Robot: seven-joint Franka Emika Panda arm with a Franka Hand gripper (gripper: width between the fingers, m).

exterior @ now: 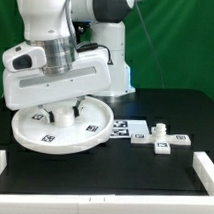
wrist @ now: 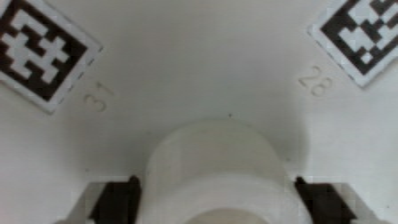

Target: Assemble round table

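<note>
One short white post is the centre of things, pinched between the two black fingers of the gripper, one pad pressed to each side. Seen from the wrist, the post stands on the flat face of the big round disc, and two black-and-white tags sit on that face beyond it. Its foot is joined to the disc.

In the exterior view the disc hangs from the gripper above the black table, at about eight o'clock from the middle of the picture. The arm stands straight over it, fingers pointing down near the disc's centre. At three o'clock from the disc, just beside its rim, lies the marker board. Further along at three o'clock, apart from both, the cross-shaped base rests flat on the table. A white rail runs at four o'clock from the base.
</note>
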